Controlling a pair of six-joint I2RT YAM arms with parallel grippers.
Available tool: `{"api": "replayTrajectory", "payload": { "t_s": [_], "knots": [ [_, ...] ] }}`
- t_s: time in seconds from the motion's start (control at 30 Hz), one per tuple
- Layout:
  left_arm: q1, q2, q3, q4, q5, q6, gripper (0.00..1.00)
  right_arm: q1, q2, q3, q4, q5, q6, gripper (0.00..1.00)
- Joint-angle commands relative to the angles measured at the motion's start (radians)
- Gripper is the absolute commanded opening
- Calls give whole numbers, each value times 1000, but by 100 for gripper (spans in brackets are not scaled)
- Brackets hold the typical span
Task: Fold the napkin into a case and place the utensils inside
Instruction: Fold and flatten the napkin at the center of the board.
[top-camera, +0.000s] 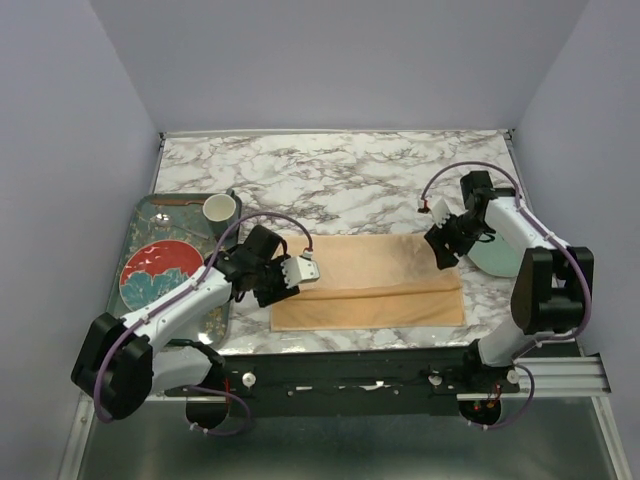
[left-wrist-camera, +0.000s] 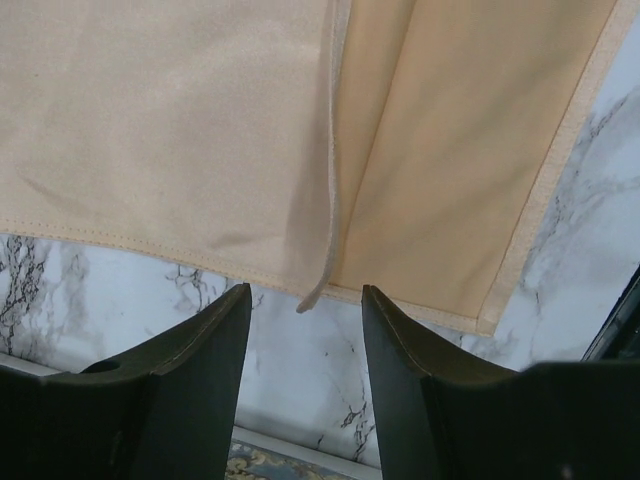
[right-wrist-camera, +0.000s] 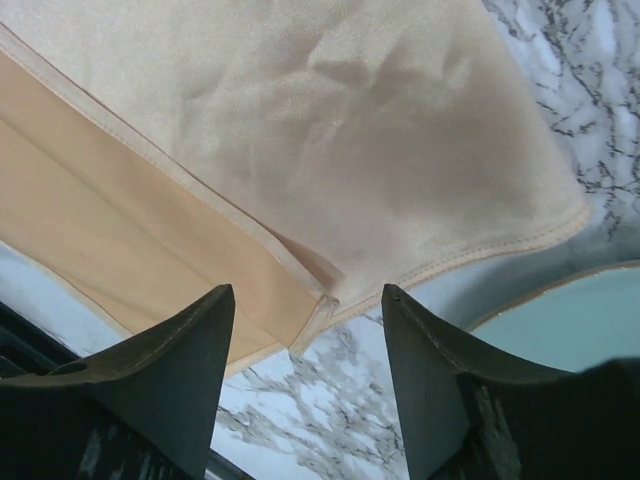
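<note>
The peach-orange napkin (top-camera: 370, 280) lies flat on the marble, folded into a wide rectangle with a lighter flap over a darker strip along its near side. My left gripper (top-camera: 306, 266) hovers at the napkin's left edge, open and empty. The left wrist view shows the napkin (left-wrist-camera: 150, 120) with the flap's loose corner just ahead of the open left gripper (left-wrist-camera: 305, 300). My right gripper (top-camera: 441, 250) is open at the right edge. In the right wrist view the napkin (right-wrist-camera: 350, 120) has its folded corner ahead of the open right gripper (right-wrist-camera: 308, 300). Slender gold-brown utensils (top-camera: 182, 201) lie along the tray's far rim.
A dark green patterned tray (top-camera: 150, 215) stands at the left with a red and teal plate (top-camera: 160, 272) and a white cup (top-camera: 219, 208). A pale green plate (top-camera: 495, 262) lies under my right arm, and its rim (right-wrist-camera: 570, 320) shows beside the right finger.
</note>
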Motion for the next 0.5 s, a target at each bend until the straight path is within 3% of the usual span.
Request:
{"api": "replayTrajectory", "payload": {
  "t_s": [0.0, 0.47],
  "knots": [
    [-1, 67, 57, 38, 30, -18, 57, -8, 84, 45, -78, -10, 36, 65],
    [-1, 164, 122, 9, 54, -49, 57, -8, 119, -30, -182, -16, -31, 34]
  ]
}}
